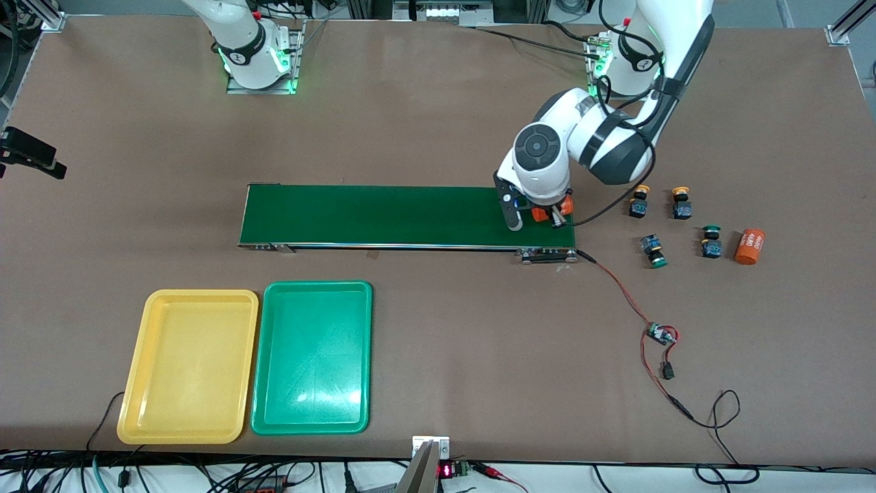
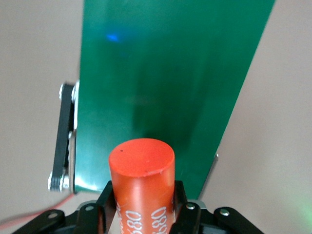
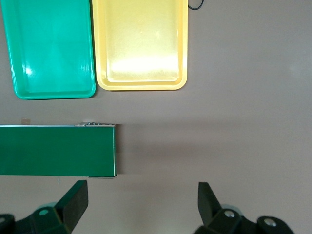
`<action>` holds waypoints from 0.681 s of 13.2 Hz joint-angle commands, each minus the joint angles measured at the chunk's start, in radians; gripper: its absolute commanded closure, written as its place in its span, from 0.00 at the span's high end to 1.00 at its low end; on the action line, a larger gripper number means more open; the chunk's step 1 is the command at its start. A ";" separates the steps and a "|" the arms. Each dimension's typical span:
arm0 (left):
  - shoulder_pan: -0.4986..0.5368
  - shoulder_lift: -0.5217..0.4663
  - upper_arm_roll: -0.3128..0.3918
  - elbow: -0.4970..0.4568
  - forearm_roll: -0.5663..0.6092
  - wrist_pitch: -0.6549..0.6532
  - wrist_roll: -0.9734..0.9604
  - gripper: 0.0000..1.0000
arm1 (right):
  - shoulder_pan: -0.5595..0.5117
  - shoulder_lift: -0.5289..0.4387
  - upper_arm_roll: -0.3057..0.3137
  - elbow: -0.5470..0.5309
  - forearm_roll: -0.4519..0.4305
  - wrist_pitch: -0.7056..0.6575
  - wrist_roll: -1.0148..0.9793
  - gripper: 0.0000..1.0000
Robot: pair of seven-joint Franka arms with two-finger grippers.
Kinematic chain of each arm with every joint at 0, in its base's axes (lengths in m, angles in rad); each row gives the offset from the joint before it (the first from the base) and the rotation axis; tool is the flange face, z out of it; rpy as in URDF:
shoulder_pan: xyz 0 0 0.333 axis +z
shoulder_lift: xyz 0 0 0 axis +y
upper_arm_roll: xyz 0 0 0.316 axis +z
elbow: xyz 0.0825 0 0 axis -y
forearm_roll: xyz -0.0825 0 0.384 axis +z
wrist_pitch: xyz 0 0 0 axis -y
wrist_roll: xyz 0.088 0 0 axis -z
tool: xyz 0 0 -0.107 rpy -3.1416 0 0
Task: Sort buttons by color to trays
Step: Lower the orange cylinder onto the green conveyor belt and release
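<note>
The left gripper (image 1: 544, 218) is pinching an orange cylinder (image 2: 141, 180) over the conveyor belt (image 1: 383, 216) on the brown table (image 1: 438, 103); the right gripper (image 3: 141, 202) is waiting with fingers spread, above the belt's other end.

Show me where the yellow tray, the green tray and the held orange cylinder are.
yellow tray (image 1: 188, 366), front view, bare floor.
green tray (image 1: 313, 356), front view, bare floor.
orange cylinder (image 2: 141, 160), left wrist view, flat top end.
</note>
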 commanded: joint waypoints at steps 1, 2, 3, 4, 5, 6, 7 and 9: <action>-0.038 0.027 0.006 0.025 0.025 0.010 0.058 0.04 | -0.004 0.002 0.000 0.012 0.009 -0.006 0.006 1.00; -0.047 0.047 0.006 0.026 0.027 0.020 0.056 0.04 | -0.003 0.002 0.001 0.013 0.009 -0.006 0.008 1.00; -0.046 0.059 0.006 0.023 0.030 0.045 0.056 0.05 | -0.003 0.002 0.001 0.012 0.009 -0.006 0.008 1.00; -0.046 0.068 0.008 0.023 0.030 0.056 0.058 0.08 | -0.003 0.002 0.001 0.012 0.009 -0.006 0.008 1.00; -0.047 0.071 0.008 0.025 0.031 0.059 0.056 0.13 | -0.004 0.002 0.001 0.012 0.009 -0.003 0.008 1.00; -0.047 0.073 0.008 0.025 0.030 0.070 0.055 0.22 | -0.004 0.002 0.001 0.012 0.007 -0.003 0.008 1.00; -0.044 0.073 0.006 0.025 0.028 0.076 0.042 0.49 | -0.004 0.002 0.001 0.012 0.007 -0.003 0.008 1.00; -0.042 0.067 0.005 0.028 0.027 0.071 0.045 1.00 | -0.003 0.002 0.001 0.012 0.006 -0.003 0.008 1.00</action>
